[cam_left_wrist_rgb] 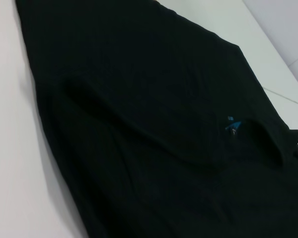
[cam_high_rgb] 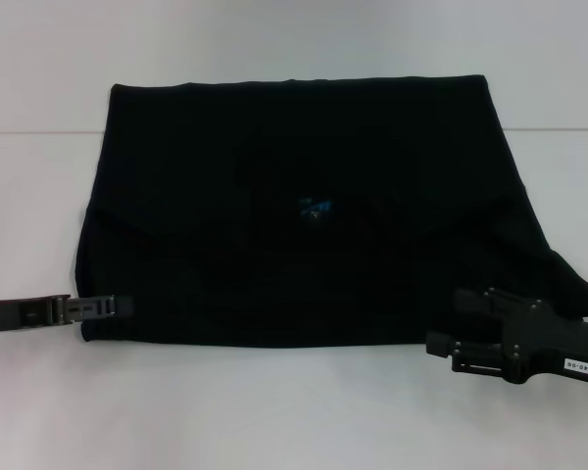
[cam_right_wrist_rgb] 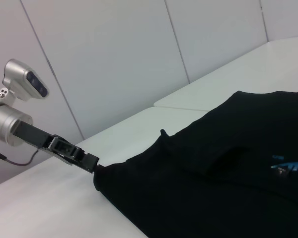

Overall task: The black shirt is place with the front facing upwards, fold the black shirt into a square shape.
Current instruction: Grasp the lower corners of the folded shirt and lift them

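We have the black shirt [cam_high_rgb: 314, 206] spread over the middle of the white table [cam_high_rgb: 274, 411], already doubled over into a wide block with a straight far edge and a straight near edge. The small blue neck label [cam_high_rgb: 315, 208] sits right around the centre of the cloth, and in the left wrist view that same label [cam_left_wrist_rgb: 232, 124] shows beside a soft curved ridge in the fabric.

On our left, the left gripper [cam_high_rgb: 113, 306] reaches in low over the table, its tip right at the shirt's near left corner. From the right wrist view we see that gripper [cam_right_wrist_rgb: 92, 165] meeting the corner of the cloth, which bunches up slightly at the contact; the fingertips are lost against the black fabric, so we cannot tell whether they are pinching it or merely touching.

On our right, the right gripper [cam_high_rgb: 475, 323] sits at the shirt's near right corner, where the cloth flares out toward the table edge. Its black body overlaps the fabric, and its fingers stand open.
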Robot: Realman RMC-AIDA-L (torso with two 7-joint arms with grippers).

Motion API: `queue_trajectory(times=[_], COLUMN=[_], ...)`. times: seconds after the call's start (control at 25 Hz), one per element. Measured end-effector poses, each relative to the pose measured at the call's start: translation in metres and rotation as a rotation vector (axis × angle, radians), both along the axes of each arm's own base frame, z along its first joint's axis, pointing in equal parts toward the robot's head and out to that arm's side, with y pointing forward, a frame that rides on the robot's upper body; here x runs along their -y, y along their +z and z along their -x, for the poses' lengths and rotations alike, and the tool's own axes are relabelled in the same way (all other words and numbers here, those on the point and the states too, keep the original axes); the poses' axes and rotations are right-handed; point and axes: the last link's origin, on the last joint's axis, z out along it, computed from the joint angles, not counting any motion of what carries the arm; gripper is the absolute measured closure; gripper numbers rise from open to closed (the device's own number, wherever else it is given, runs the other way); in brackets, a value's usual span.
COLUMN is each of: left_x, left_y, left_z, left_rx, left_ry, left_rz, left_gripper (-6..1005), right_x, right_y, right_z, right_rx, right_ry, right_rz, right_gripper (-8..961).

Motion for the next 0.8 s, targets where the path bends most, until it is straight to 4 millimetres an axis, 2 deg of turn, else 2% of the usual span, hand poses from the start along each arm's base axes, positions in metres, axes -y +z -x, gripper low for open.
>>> queue_trajectory(times=[0.48,0.68,0.8], left_x=[-0.003,-0.004,-0.004], left_y=[-0.012,-0.011,-0.012], left_z=[-0.002,0.0,0.0], left_rx=[-0.034,-0.045,-0.047], left_ry=[0.017,0.028,0.024], left_rz=[0.037,0.029,0.036], left_gripper=[91,197,310], right_x=[-0.001,-0.001,-0.002], right_y=[0.001,0.003,0.007], right_z=[0.001,0.001,-0.001], right_rx=[-0.016,-0.024,-0.031], right_ry=[-0.009,-0.023,-0.05], right_rz=[0.012,0.018,0.022], right_gripper=[13,14,14])
